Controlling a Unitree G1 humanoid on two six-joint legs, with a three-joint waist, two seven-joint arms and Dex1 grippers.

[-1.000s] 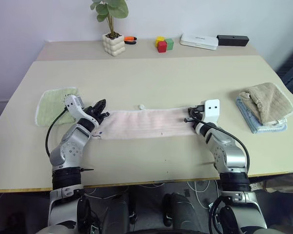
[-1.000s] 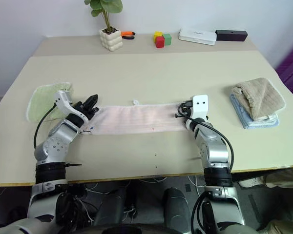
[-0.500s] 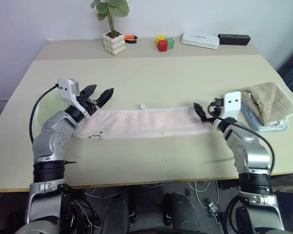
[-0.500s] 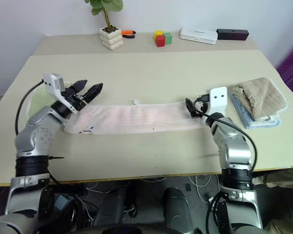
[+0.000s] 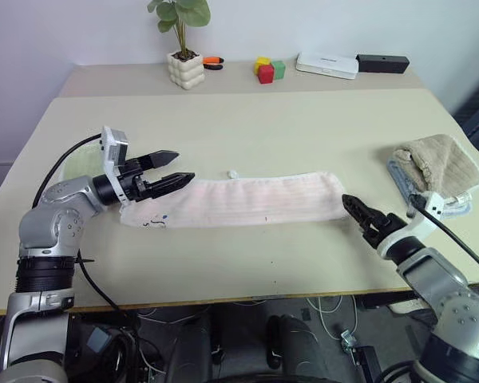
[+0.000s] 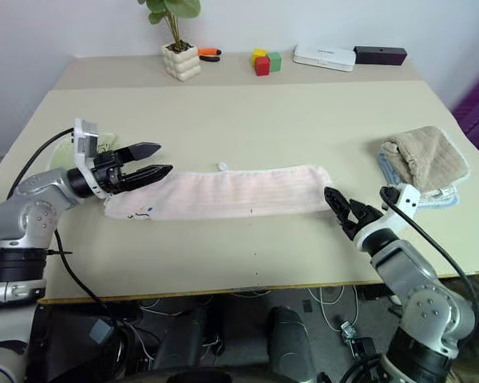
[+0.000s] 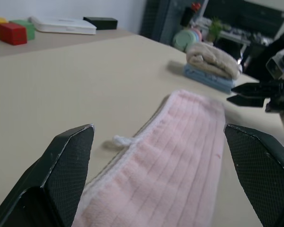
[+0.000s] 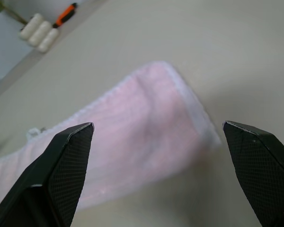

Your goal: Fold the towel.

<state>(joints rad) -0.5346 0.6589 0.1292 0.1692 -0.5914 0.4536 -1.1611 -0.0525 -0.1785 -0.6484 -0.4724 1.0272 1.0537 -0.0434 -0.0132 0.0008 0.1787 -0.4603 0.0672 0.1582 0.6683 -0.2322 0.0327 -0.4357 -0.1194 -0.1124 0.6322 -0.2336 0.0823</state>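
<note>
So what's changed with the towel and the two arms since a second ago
Both grippers let go of the towel and pulled off its ends: the left gripper lifted away, fingers open over the left end, and the right gripper drew away to the right, open too. The towel lies flat, a little longer on the right. The folded towels and the plant stayed put.

towel [image 5: 239, 201]: pale pink, faintly ribbed (small dark mark near one corner)
counter [image 5: 247, 128]: beige
blocks [image 5: 267, 71]: yellow, red, green
</note>
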